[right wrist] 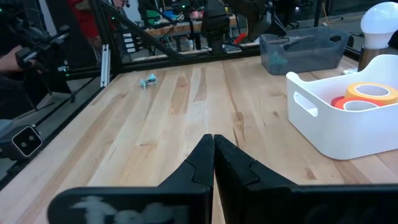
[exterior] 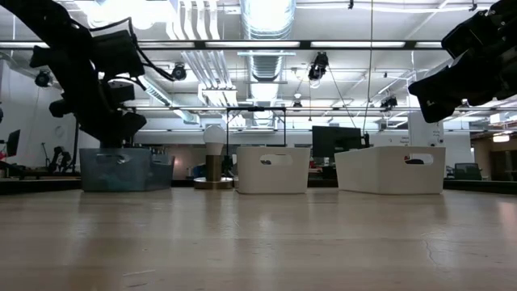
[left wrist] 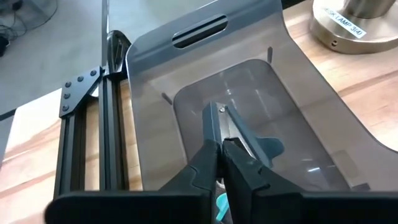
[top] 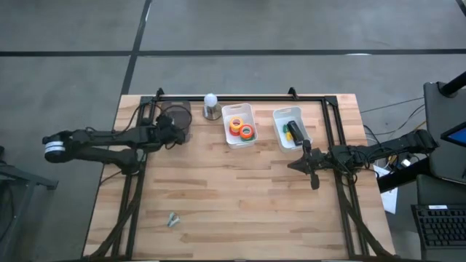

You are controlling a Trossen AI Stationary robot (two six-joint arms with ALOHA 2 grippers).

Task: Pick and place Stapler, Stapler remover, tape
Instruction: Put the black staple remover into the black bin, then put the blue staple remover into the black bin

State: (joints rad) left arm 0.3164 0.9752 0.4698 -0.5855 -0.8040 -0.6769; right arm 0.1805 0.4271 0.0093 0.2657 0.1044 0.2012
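My left gripper [left wrist: 219,144] is shut over the translucent grey bin [top: 177,115], pointing down into it, with a staple remover between its fingers. A second teal staple remover [left wrist: 268,147] lies on the bin's floor. A third staple remover [top: 172,219] rests on the table near the near edge. Orange and red tape rolls [top: 241,129] sit in the middle white bin [top: 227,113]. The black stapler [top: 293,132] lies in the right white bin [top: 277,116], with a green piece beside it. My right gripper [top: 314,177] is shut and hovers above the table, near that bin. My left gripper pinches a staple remover between its two fingers. The remover's metal claws [left wrist: 216,119] stick out past the fingertips, and a bit of its teal handle [left wrist: 221,203] shows behind them. The fingers slant down from above, and the remover hangs clear inside the grey bin.
A light bulb on a round metal base [top: 211,106] stands between the grey bin and the middle white bin. A black frame rail [top: 240,97] runs along the far edge, and more rails run down both sides. Bare wooden table [top: 240,196] spreads across the middle and near side.
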